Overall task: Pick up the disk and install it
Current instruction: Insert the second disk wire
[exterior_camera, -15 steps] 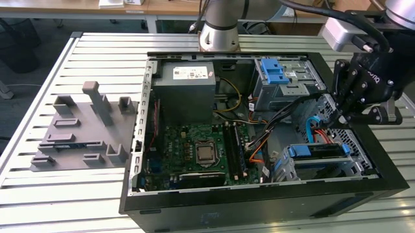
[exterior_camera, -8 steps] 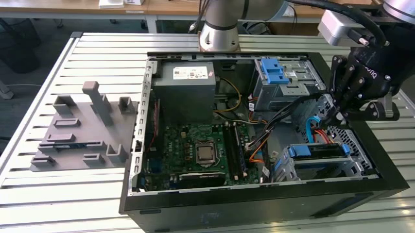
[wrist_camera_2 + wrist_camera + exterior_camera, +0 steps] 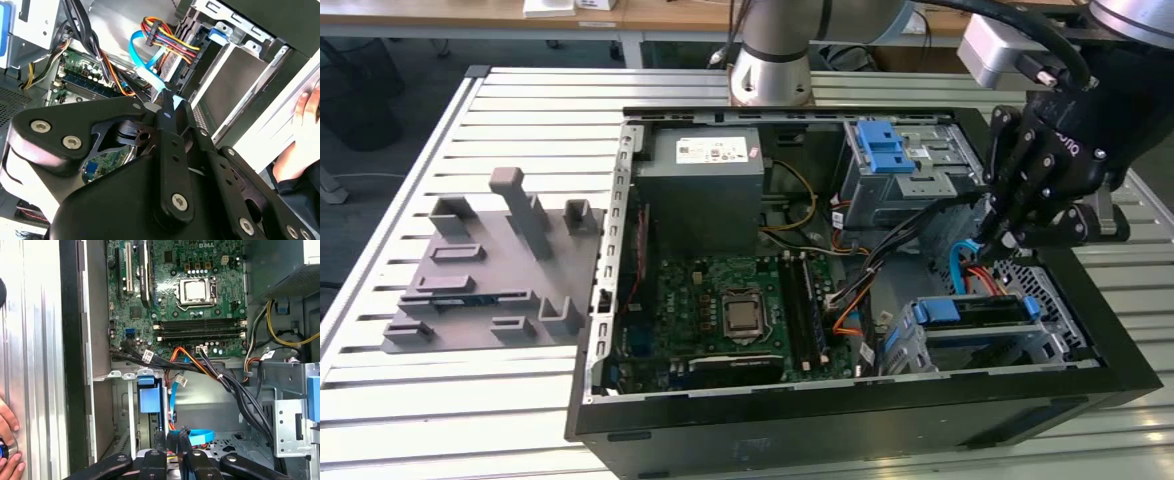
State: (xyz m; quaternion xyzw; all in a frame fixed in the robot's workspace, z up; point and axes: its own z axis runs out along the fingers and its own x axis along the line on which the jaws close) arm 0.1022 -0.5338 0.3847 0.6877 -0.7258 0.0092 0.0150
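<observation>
Blue-framed disk [image 3: 970, 312] sits in the lower drive cage of the PC case [image 3: 854, 425].
Your hand [image 3: 1003, 243] hovers just above it, near the cables; can't tell if fingers are open/closed.

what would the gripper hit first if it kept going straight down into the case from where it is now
Probably the light blue flat cable just beyond the gripper fingertips, with the drive cage floor behind it; depth is hard to judge.
</observation>
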